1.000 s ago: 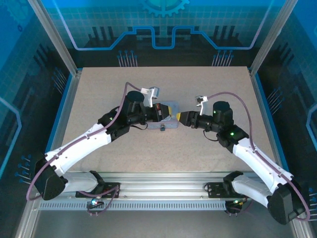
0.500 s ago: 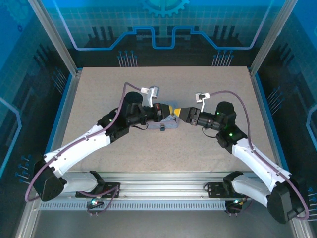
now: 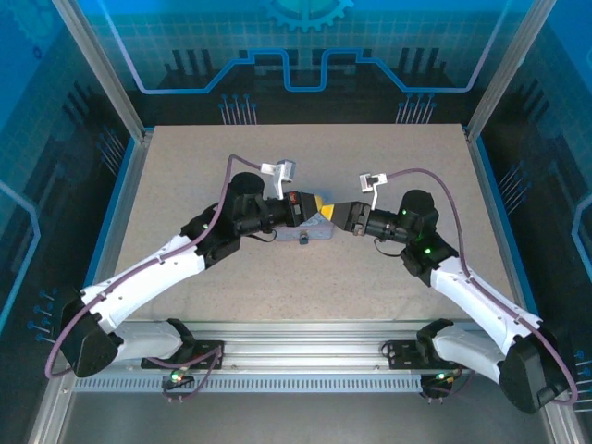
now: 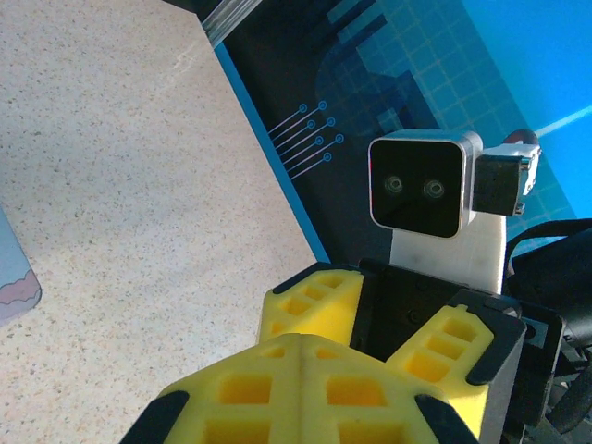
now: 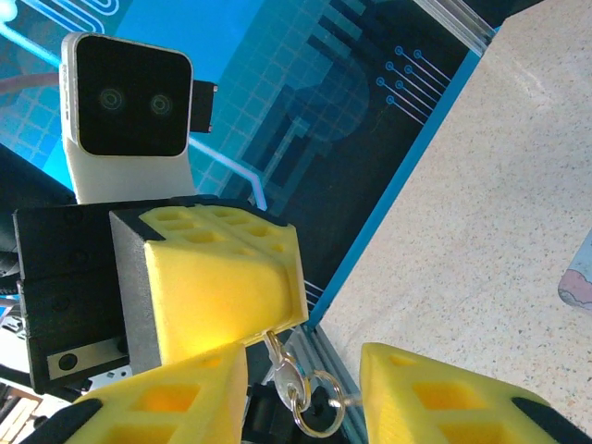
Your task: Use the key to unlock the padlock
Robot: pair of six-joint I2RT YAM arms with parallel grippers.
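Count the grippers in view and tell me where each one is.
2. The left gripper, shut on a key, hangs near the tin box; the right gripper, open, faces it from the right.

A speckled beige tabletop is lying between blue circuit-printed panel walls. A pale blue rectangular tin is resting near its middle. A ribbed aluminium rail is running along the near edge.

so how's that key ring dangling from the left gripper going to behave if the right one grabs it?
Probably floppy: the key ring hangs from a small key pinched in the shut left gripper, so it should swing when touched. Thin bare metal, likely light and slippery. The open right gripper may just nudge it aside.
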